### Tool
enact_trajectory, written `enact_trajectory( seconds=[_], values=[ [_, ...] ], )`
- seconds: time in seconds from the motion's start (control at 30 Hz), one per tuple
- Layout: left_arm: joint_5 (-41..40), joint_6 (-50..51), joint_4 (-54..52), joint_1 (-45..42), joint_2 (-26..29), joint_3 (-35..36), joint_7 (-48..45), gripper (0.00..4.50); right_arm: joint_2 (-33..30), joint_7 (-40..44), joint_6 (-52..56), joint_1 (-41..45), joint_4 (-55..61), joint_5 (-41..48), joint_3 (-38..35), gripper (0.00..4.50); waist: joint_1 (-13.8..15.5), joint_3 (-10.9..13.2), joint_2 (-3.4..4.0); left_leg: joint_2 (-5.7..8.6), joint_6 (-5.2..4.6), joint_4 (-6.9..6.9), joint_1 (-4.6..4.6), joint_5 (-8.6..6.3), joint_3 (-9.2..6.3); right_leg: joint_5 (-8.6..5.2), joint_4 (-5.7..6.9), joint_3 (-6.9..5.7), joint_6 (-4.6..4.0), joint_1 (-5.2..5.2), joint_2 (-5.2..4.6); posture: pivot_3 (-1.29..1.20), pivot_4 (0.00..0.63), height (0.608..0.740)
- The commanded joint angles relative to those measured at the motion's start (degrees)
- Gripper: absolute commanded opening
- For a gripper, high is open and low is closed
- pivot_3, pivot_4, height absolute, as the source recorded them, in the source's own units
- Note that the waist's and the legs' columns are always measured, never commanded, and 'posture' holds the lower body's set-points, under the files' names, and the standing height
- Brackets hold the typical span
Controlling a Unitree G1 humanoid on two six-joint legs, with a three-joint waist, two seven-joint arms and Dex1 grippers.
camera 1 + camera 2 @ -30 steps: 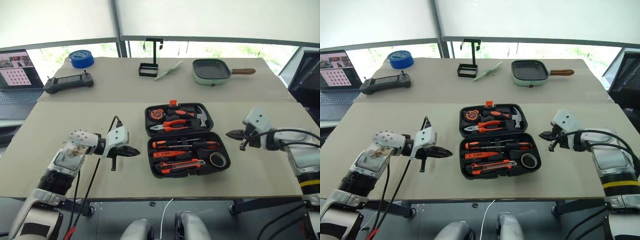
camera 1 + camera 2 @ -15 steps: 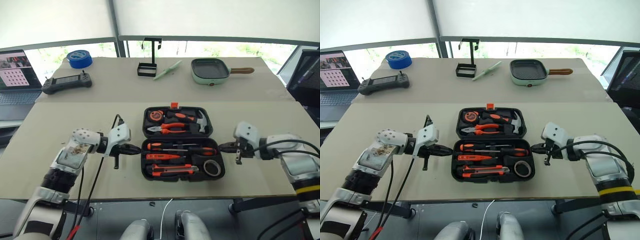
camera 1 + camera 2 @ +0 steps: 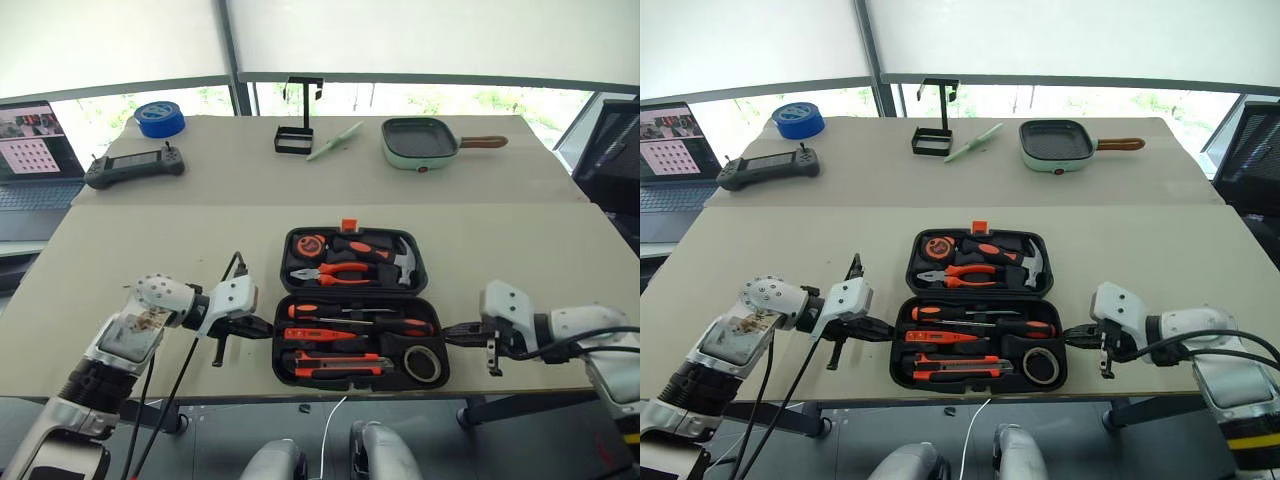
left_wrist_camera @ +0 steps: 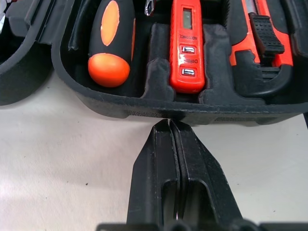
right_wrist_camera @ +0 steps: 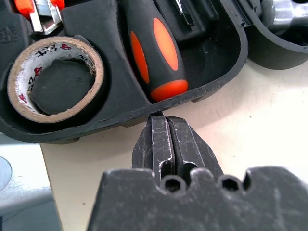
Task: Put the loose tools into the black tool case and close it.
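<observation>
The black tool case (image 3: 352,291) lies open near the table's front edge. Its near half holds two orange-and-black screwdrivers (image 3: 372,325), the orange tester screwdriver (image 4: 186,45), the utility knife (image 3: 335,369) and the small tape roll (image 3: 422,364). Pliers, a hammer and a tape measure fill the far half. My left gripper (image 3: 268,331) is shut, and its tips touch the near half's left wall (image 4: 144,108). My right gripper (image 3: 448,334) is shut too, with its tips against the right wall, beside a screwdriver handle (image 5: 156,55) and the roll (image 5: 55,79).
On the far table stand a blue tape roll (image 3: 161,117), a black controller (image 3: 135,165), a black wire stand (image 3: 297,125) and a pale green pan (image 3: 422,141). A laptop (image 3: 35,140) sits at the far left. The table's front edge (image 3: 220,395) runs just below the case.
Both grippers closed in from the sides onto the case's near half, then drew back toward me. The open case slid with them toward the table's front edge.
</observation>
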State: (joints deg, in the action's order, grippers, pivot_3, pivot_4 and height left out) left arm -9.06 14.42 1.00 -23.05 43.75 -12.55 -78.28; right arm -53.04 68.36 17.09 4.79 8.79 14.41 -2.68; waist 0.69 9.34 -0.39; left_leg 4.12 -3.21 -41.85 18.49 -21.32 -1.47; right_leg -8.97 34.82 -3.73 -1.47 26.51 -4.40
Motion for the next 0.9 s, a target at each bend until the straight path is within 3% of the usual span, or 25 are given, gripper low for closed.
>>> enact_trajectory(
  seconds=[0.03,0.1,0.23,0.3,0.5,0.67,0.83,0.87,0.9],
  values=[
    [0.66,-1.74,1.61,0.34,2.21,2.16,1.25,0.08,-1.33,-2.12,-0.26,-0.53,0.02,-0.3,-3.16,0.0,0.0,0.0,0.0,0.0,0.0,0.0,0.0,0.0,0.0,0.0,0.0,0.0,0.0,0.0,0.0,0.0,0.15,0.74],
    [1.47,-1.33,4.93,-0.48,3.45,3.11,2.8,0.08,-1.98,-3.35,1.02,0.16,-2.22,-0.26,-4.63,0.0,-0.01,0.0,0.0,0.0,0.0,0.0,-0.02,0.0,0.0,0.0,0.01,0.01,0.0,0.0,0.0,0.0,0.15,0.74],
    [-5.99,19.16,13.71,-9.97,0.54,9.46,8.34,0.88,-0.27,-7.19,12.37,7.59,-6.38,5.57,-7.82,0.9,0.06,0.02,-0.03,0.01,-0.01,-0.03,-0.06,0.01,0.01,0.01,0.03,0.01,0.0,-0.08,0.0,0.0,0.15,0.74],
    [-8.9,25.82,16.13,-14.0,-1.13,11.58,9.55,1.82,1.33,-9.32,17.0,11.47,-7.66,7.24,-8.13,1.84,0.06,0.03,-0.07,0.02,-0.03,-0.05,-0.06,0.01,0.0,0.01,0.07,0.01,0.0,-0.1,0.02,0.0,0.15,0.74],
    [-12.95,45.02,23.95,-26.25,-9.87,15.25,20.11,3.92,10.62,-21.13,31.99,27.87,-15.53,9.17,-6.99,3.81,-0.12,0.02,-0.07,0.03,-0.04,-0.05,0.02,0.02,-0.03,0.03,0.21,-0.03,0.04,-0.09,0.02,0.0,0.15,0.74],
    [-11.78,45.73,28.04,-28.42,-16.72,16.1,28.22,3.92,16.15,-28.14,37.31,35.48,-22.9,7.65,-5.62,3.81,-0.3,0.01,-0.06,0.06,-0.03,-0.05,0.05,0.02,-0.02,0.06,0.18,-0.03,0.08,-0.02,0.0,0.0,0.15,0.74],
    [-10.61,44.07,27.19,-26.93,-17.49,13.05,28.89,3.92,17.82,-30.25,38.83,36.02,-22.28,7.1,-3.85,3.81,-0.48,0.0,-0.04,0.07,-0.01,-0.05,0.09,0.03,0.01,0.07,0.21,-0.06,0.07,0.06,-0.01,0.0,0.15,0.74],
    [-10.62,44.02,26.93,-26.56,-17.39,12.74,28.89,3.99,17.8,-30.1,39.02,35.56,-21.43,7.06,-3.19,3.57,-0.53,0.0,-0.03,0.09,0.0,-0.06,0.08,0.03,0.01,0.07,0.21,-0.06,0.07,0.06,-0.01,0.0,0.15,0.74],
    [-10.76,44.12,26.88,-26.38,-17.36,12.84,29.1,3.72,17.76,-30.29,39.4,35.11,-20.79,7.01,-2.79,3.3,-0.6,-0.01,-0.03,0.09,0.01,-0.08,0.06,0.03,0.02,0.07,0.22,-0.06,0.07,0.04,-0.01,0.0,0.15,0.74]
  ],
)
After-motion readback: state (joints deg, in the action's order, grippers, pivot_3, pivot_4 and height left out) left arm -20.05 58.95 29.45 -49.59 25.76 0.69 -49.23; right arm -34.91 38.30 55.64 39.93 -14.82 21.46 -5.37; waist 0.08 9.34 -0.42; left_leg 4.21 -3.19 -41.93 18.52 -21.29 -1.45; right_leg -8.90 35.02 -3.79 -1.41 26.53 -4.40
